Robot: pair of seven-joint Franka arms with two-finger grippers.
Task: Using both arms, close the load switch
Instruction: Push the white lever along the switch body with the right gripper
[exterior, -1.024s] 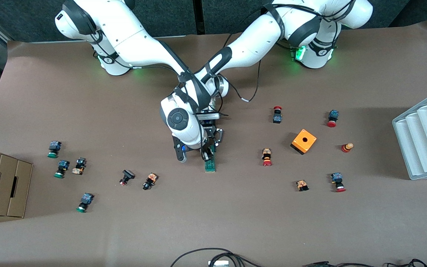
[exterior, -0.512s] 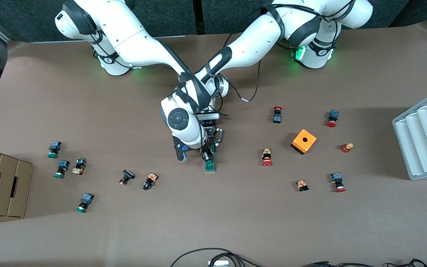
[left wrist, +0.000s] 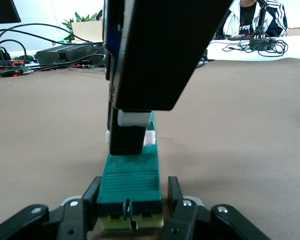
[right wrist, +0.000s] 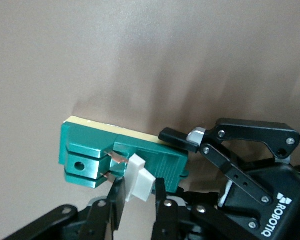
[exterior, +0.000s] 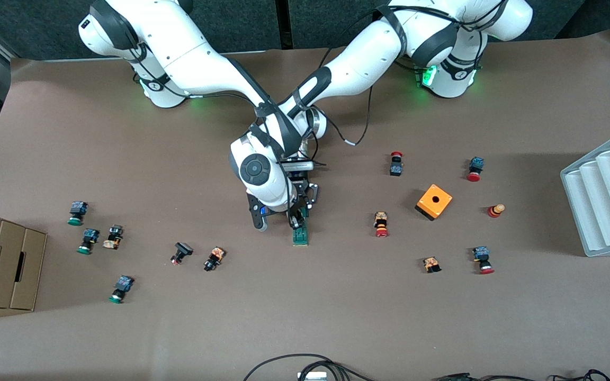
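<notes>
The switch (exterior: 299,234), a slim green block, is lying on the desk (exterior: 337,317) near its middle, under both wrists. The left hand (left wrist: 131,210) is gripping the end of the block farther from the camera, its fingers (left wrist: 176,197) pressed against the two long sides and pinning the body to the desk. The right hand (right wrist: 136,205) is coming down from above, its fingers (right wrist: 160,192) sitting either side of the small white tab (right wrist: 138,184) that is sticking up from the block's top; they are narrow and close to the tab, but it cannot be told whether they are actually pinching it.

Judging by this, the step in hand is the closing itself: one arm is bracing the body while the other is taking hold of the tab. The next move is likely calling for the right hand to clamp firmly on the tab and swing or press it toward the block, while the left hand is keeping its hold so the block is not sliding or tipping. The copper contacts (right wrist: 119,159) beside the tab are looking like its seat.
</notes>
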